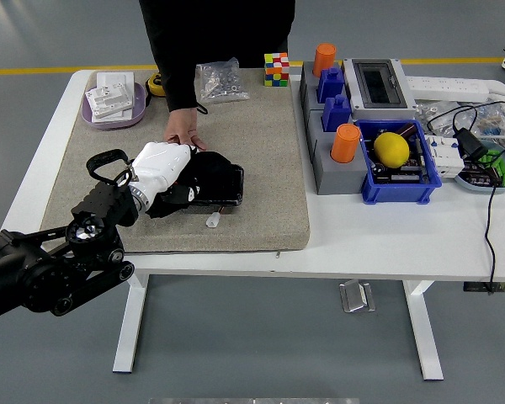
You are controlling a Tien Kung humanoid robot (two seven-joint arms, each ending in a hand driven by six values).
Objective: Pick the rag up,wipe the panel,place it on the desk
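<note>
1. My left hand reaches in from eight o'clock; its white fingers press a black rag onto the panel on the grey mat.
2. The rag bunches at the hand's three o'clock; a person's hand steadies things at twelve.

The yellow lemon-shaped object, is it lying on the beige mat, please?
No, the yellow lemon-shaped object sits in the blue plastic bin, right of the beige mat.

High head view looks down over the white table
</note>
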